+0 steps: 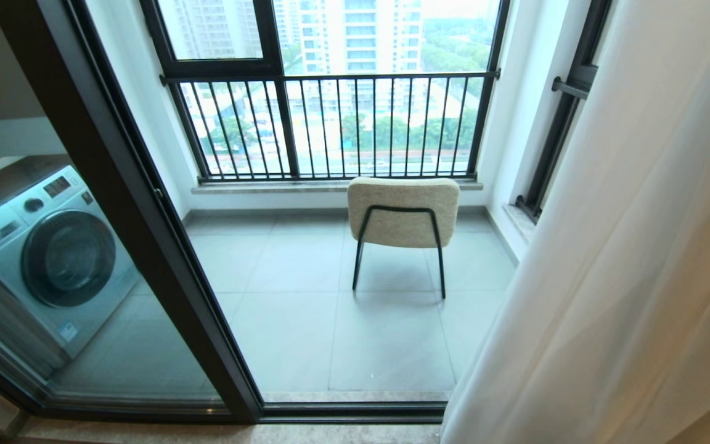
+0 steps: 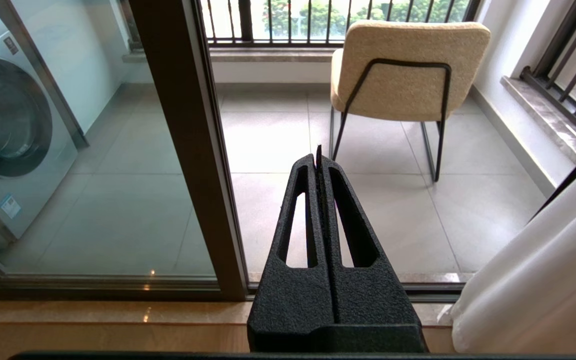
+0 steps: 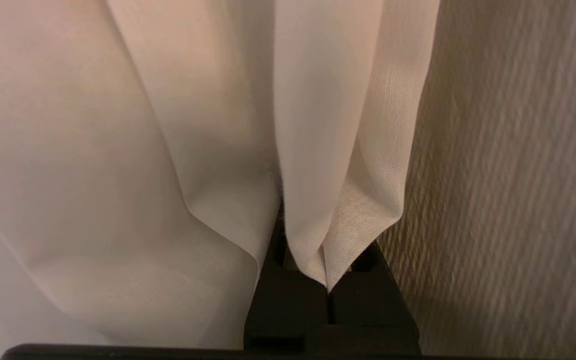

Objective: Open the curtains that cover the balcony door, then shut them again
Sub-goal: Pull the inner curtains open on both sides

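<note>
The sheer white curtains (image 1: 638, 246) hang bunched at the right side of the doorway, and the opening to the balcony shows. The balcony door (image 1: 127, 185) has a black frame and a glass panel, slid to the left. In the right wrist view my right gripper (image 3: 328, 287) is shut on a fold of the curtains (image 3: 318, 125), and the fabric covers its fingertips. My left gripper (image 2: 318, 155) is shut and empty, held low in front of the door track, left of the curtains (image 2: 543, 280). Neither gripper shows in the head view.
A beige chair (image 1: 403, 213) with black legs stands on the balcony tiles before the barred railing window (image 1: 330, 123). A washing machine (image 1: 47, 259) sits behind the door glass at left. A textured brown drape (image 3: 518, 175) hangs beside the held fold.
</note>
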{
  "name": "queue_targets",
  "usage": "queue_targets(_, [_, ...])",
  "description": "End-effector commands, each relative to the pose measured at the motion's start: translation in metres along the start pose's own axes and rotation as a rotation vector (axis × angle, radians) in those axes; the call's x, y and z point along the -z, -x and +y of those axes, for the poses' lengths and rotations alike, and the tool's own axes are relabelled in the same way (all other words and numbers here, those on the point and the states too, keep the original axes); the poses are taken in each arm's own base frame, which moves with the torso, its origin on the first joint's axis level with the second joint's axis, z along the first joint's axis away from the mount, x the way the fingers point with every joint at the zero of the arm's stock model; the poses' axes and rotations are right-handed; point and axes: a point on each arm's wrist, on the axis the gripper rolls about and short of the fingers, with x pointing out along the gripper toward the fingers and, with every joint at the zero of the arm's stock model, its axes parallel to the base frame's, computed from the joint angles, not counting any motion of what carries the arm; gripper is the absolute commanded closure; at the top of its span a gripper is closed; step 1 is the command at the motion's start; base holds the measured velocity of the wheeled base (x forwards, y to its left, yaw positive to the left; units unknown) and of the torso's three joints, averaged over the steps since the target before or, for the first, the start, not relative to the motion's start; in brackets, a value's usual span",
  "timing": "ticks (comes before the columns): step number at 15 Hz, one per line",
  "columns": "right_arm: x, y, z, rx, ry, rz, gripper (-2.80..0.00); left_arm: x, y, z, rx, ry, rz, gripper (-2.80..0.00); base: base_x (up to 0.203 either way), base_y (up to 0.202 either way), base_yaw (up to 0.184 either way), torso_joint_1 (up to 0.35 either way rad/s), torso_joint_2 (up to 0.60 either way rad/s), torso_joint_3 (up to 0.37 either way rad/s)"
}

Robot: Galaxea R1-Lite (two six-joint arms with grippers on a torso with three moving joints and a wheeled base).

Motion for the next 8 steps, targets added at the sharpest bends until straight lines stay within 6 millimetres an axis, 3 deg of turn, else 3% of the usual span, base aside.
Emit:
queue_targets(1, [0.014,-0.005,-0.008,0.017,0.013,0.011,0.0,0.0,0.0,0.0,0.0,0.0,-0.001,0.0,0.0,0.0,0.0,0.0,0.0,0.0])
queue_targets(8, [0.036,-0.009,-0.022,0.048,0.036,0.026,0.0,0.0,0.0,0.0,-0.001,0.0,0.0,0.0,0.0,0.0,0.0,0.0,0.0,0.0])
